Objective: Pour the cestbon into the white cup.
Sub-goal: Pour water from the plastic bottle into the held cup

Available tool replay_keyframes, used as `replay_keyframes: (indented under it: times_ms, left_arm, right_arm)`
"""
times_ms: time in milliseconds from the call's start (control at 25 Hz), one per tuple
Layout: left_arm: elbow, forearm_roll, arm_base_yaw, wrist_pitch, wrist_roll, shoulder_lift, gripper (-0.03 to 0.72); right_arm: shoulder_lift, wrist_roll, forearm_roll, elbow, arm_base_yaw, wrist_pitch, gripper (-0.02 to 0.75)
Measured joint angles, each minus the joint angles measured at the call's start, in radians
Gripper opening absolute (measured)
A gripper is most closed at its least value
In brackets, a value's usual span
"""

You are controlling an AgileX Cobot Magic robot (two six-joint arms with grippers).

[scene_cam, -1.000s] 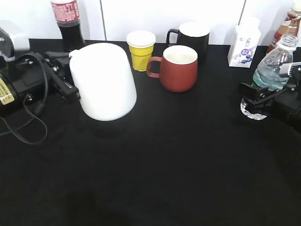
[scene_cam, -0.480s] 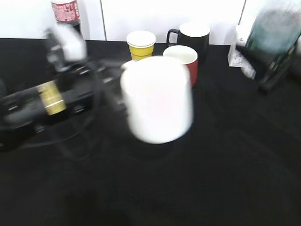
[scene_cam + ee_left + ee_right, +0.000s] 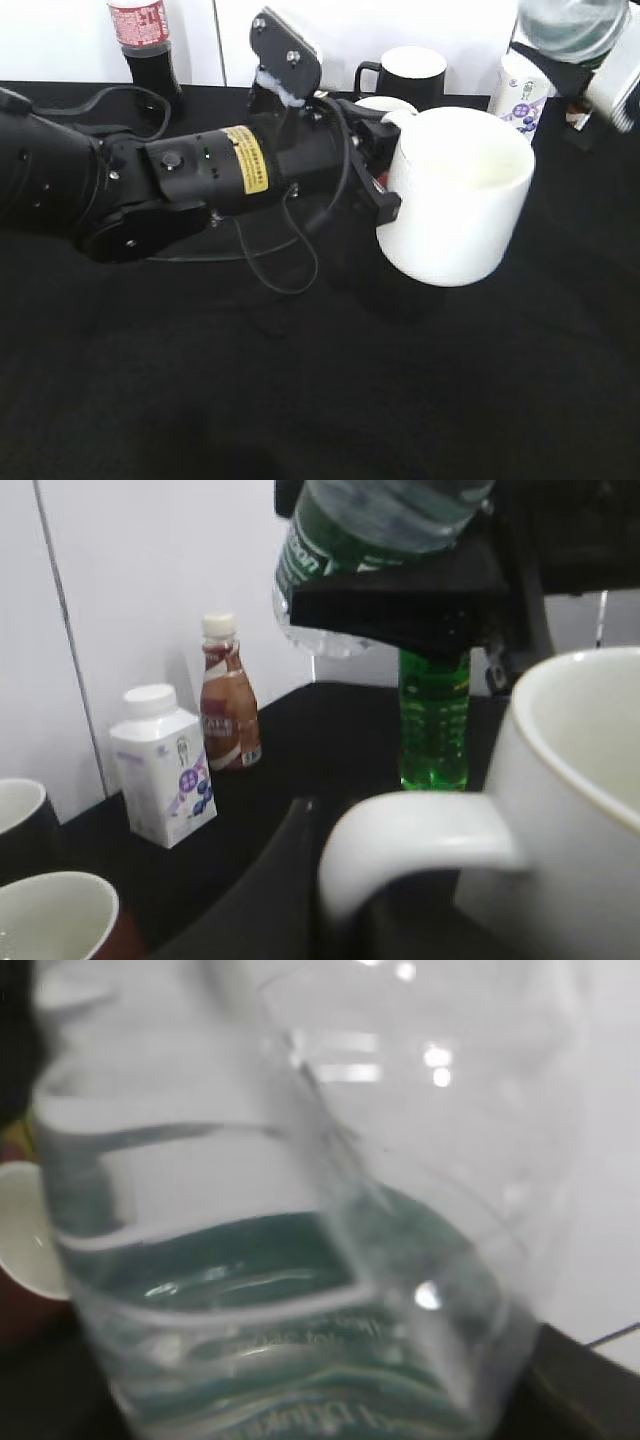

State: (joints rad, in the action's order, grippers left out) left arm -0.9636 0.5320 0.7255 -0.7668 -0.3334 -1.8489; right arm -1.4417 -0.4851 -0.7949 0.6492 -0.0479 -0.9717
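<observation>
The left gripper (image 3: 385, 170) held the white cup (image 3: 455, 195) by its loop handle, jaws clamped on the handle; the cup was raised off the bench (image 3: 300, 400), mouth up and tipped slightly, right of centre in the exterior view. In the left wrist view the handle (image 3: 420, 845) ran across the foreground with the cup rim (image 3: 560, 740) at right. The right gripper (image 3: 590, 70) carried the cestbon (image 3: 570, 25) high at the upper right edge, above and to the right of the cup; its jaws were closed on the bottle. The left wrist view showed the green label (image 3: 350, 530) above the dark gripper body, with the bottle slanted. The right wrist view was filled by the clear ribbed bottle (image 3: 300, 1210), blurred, water visible inside. At the back of the bench stood a cola bottle (image 3: 145, 50), a black mug (image 3: 410, 72), a white milk carton (image 3: 520, 95), and a red-brown mug (image 3: 375, 105) mostly hidden behind the left arm.
</observation>
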Motion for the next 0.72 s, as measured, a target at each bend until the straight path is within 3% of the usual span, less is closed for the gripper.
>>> replay_keyframes:
  times_ms: [240,360,720]
  left_arm:
    - [0.000,-0.003,0.001,-0.057,-0.014,0.000,0.039]
    - [0.000,-0.003,0.001,-0.058,-0.016,0.000,0.039]
    - [0.000,-0.004,0.001,-0.058,-0.017,0.000,0.039]
  right_arm:
    - [0.000,-0.206,0.006,0.000,0.000,0.002,0.491]
    - [0.000,-0.322,0.071,0.000,0.000,0.003,0.491]
    - [0.000,-0.512,0.132,0.000,0.000,0.004,0.491]
